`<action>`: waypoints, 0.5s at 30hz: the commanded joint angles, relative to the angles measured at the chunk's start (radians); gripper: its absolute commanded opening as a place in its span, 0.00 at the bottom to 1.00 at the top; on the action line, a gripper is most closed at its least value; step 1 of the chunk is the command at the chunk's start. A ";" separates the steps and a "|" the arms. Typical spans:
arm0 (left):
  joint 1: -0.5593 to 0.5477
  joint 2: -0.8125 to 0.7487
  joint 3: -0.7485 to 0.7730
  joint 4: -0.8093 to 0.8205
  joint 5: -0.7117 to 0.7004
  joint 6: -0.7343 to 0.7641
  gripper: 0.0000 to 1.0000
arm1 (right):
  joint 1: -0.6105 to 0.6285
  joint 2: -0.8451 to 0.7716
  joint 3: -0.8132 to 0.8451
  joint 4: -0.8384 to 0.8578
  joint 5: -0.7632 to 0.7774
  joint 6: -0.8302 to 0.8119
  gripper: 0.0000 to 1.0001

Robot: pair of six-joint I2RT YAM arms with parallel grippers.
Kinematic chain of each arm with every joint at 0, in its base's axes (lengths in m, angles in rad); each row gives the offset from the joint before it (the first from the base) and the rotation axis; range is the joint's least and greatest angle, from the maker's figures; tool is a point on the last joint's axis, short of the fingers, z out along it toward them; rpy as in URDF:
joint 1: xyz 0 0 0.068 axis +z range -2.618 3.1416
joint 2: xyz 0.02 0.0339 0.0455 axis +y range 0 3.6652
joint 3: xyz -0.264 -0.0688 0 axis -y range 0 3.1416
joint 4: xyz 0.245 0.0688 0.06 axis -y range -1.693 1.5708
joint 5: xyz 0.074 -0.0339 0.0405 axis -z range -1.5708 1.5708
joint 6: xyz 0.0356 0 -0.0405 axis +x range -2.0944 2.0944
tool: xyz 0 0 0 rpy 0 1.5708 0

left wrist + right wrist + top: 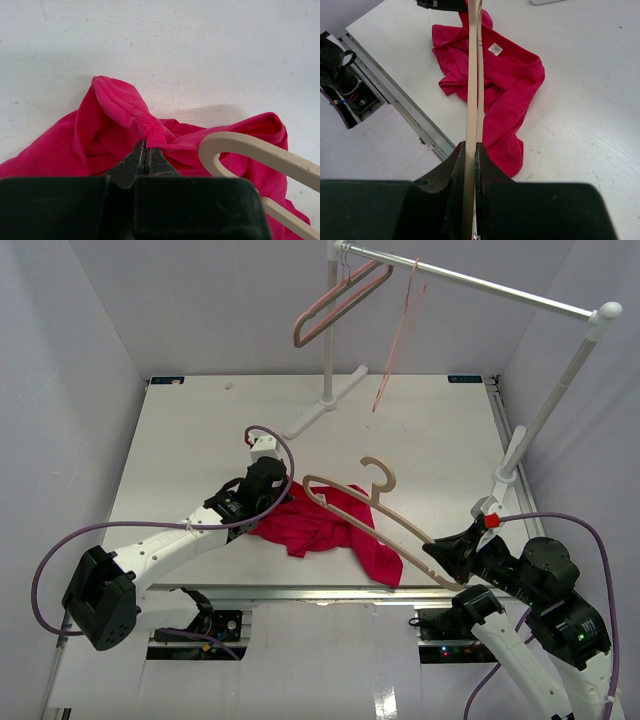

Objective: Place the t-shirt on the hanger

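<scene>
Both the left fingers (131, 167) and the right fingers (452, 172) are clenched, each on a different thing. The t-shirt (318, 528) is spread in a crumpled heap on the white surface (430, 430), near its front edge and roughly midway between the two sides.

A stitched hem of the red cloth is pinched by the left fingers and drawn up into a small peak just above their tips. It may be a sleeve or a neck edge, but the wrist view is too close for that to be settled.

The hanger (472, 90) is gripped by the right fingers at one outer end of its tan plastic frame (seen edge-on from the right wrist camera, so that it appears as two thin bars). From that grip the frame is stretched leftward across the t-shirt. Its curved hook is turned toward the far side of the surface, and its other rounded end is placed just beside the left fingers.

A white label (495, 48) is shown inside the neck opening, just right of the hanger in the right wrist view. One part of the cloth is trailed to the right beneath the frame.

At the back a white clothes rack (470, 279) is stood. From its rail a thicker pinkish-brown hanger (345, 310) and a thin pink wire hanger (391, 360) are hung, well apart from the t-shirt.
</scene>
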State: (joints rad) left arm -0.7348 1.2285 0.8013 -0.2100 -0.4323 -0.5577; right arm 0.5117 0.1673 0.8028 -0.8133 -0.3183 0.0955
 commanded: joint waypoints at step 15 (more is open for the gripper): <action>0.034 0.009 0.073 -0.020 0.094 -0.008 0.00 | -0.006 0.003 -0.008 0.105 -0.048 -0.020 0.08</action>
State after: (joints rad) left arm -0.7061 1.2682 0.8360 -0.2256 -0.3750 -0.5594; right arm 0.5106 0.1673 0.8017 -0.7920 -0.3591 0.0899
